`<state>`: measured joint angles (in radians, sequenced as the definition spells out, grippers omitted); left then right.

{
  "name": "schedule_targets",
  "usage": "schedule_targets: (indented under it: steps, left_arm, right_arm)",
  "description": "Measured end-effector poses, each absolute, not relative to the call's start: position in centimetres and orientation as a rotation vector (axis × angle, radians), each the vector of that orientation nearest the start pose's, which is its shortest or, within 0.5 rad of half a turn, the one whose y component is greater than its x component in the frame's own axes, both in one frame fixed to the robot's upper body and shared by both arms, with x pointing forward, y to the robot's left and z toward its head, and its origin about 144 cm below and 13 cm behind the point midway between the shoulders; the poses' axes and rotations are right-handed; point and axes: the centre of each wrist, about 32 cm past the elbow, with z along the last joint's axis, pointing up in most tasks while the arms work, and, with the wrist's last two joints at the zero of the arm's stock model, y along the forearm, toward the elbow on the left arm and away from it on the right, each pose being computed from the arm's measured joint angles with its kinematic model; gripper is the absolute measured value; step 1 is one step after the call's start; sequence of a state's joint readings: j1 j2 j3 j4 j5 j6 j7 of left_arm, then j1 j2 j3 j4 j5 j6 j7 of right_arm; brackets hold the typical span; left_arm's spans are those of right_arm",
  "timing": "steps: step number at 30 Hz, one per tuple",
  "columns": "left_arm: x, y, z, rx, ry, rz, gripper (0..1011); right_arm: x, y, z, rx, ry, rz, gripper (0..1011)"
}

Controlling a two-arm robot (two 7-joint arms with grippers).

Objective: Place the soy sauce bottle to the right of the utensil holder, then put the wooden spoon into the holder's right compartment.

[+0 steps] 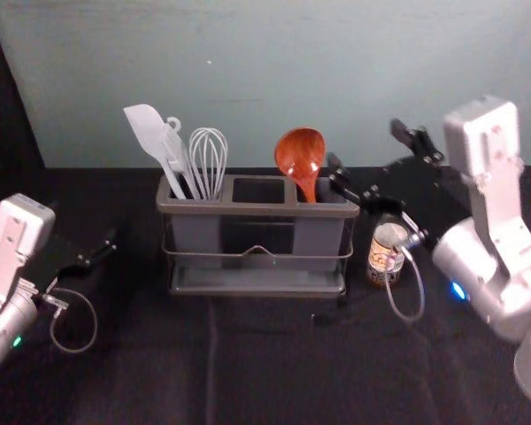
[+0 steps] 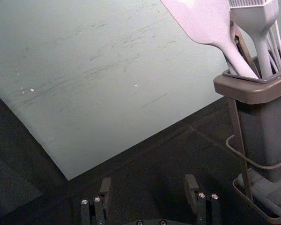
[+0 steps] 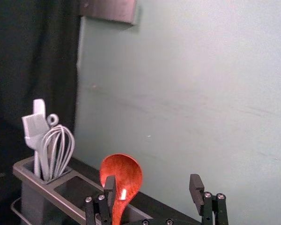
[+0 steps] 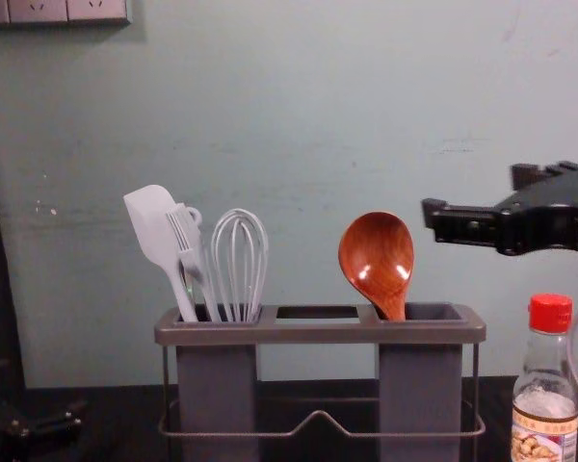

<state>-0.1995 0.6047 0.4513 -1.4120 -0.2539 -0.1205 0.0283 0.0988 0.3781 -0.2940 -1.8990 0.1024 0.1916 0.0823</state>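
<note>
Wooden spoon [image 1: 299, 152] leans left, bowl up, in right compartment of holder [image 1: 257, 210]; bottle [image 1: 388, 252] upright beside; right gripper [image 1: 366, 146] near, left gripper [image 1: 106, 246] at left, both open.

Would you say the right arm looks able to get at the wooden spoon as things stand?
Probably yes: the right gripper hangs open to the right of the wooden spoon, whose bowl stands above the holder, and nothing seems to lie between them.

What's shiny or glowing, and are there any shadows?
Head view: glints on the wooden spoon, blue glow on the right arm, green on the left arm; chest view: bright spots on the spoon; right wrist view: white glare on it, shadow beside the wall box.
</note>
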Motion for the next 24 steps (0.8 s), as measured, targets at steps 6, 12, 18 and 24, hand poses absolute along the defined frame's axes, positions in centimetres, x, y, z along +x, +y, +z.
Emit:
schedule_targets:
  steps: [6,12,18,24]
  left_arm:
    - [48.9,31.0,114.0,0.304,-0.285,1.248,1011]
    - [48.9,31.0,114.0,0.304,-0.285,1.248,1012]
    - [48.9,31.0,114.0,0.304,-0.285,1.248,1012]
    - [48.9,31.0,114.0,0.304,-0.285,1.248,1011]
  right_arm:
    - [42.2,-20.8,122.8,-0.039,-0.372,-1.253,1002]
    - [40.1,-20.7,120.2,0.007,-0.437,-1.301,1002]
    - [38.6,-20.7,118.1,0.018,-0.454,-1.326,1002]
    - [37.6,-20.9,116.6,0.015,-0.432,-1.345,1002]
